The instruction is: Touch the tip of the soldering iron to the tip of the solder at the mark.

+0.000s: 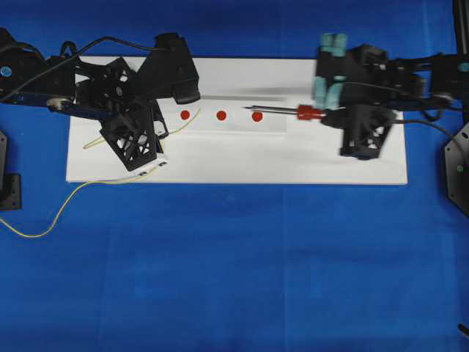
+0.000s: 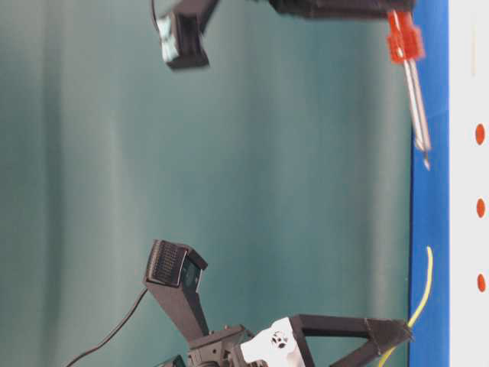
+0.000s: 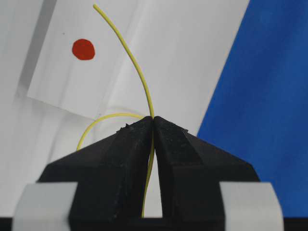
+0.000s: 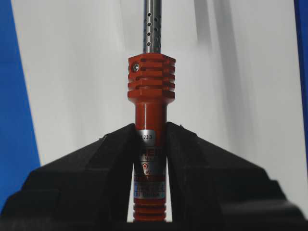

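Overhead view: left gripper [image 1: 163, 159] clamps the solder [image 3: 139, 72] near the left mark [image 1: 185, 114]; right gripper [image 1: 331, 114] clamps the iron [image 1: 282, 111], tip by the right mark [image 1: 256, 116]. Bring both tips together slowly over one mark.

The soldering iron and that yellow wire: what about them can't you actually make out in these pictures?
- Soldering iron tip: cut off by the top edge in the right wrist view; tiny and blurred in the overhead view.
- Solder: the overhead view hides its middle under the left gripper.
- Which red mark is meant: nothing shows it.
- Right gripper: motion-blurred in the overhead view.
- Black cord: not traceable behind the right arm.
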`<state>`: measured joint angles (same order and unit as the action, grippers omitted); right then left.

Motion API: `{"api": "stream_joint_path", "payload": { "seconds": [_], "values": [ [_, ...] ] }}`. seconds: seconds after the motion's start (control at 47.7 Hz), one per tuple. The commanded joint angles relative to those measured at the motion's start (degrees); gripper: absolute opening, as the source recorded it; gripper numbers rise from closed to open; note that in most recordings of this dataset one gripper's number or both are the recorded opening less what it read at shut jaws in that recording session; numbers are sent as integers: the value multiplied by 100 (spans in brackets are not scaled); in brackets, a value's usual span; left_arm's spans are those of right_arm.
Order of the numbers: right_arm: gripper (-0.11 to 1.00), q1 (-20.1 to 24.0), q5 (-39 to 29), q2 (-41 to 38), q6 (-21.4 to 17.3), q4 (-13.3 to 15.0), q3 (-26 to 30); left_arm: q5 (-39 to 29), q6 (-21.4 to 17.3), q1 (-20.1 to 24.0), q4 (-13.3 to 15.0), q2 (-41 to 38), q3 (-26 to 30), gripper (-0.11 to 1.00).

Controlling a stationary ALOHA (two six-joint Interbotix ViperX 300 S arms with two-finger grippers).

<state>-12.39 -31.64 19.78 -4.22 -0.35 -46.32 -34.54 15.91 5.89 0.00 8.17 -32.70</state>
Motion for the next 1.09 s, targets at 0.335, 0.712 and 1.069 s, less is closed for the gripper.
{"api": "stream_joint_path", "payload": {
  "seconds": [0.335,0.712,1.069],
  "values": [
    [6,-9,-272,773,-536,343,-404,70,9,-9,-9,9,211,3],
    [6,-9,-185,589,-536,396,-352,123,-79,-123,-9,-844,1151,3],
    [6,-9,-114,580,-536,404,-387,141,-97,-105,-18,-1617,1705,3]
  ]
}}
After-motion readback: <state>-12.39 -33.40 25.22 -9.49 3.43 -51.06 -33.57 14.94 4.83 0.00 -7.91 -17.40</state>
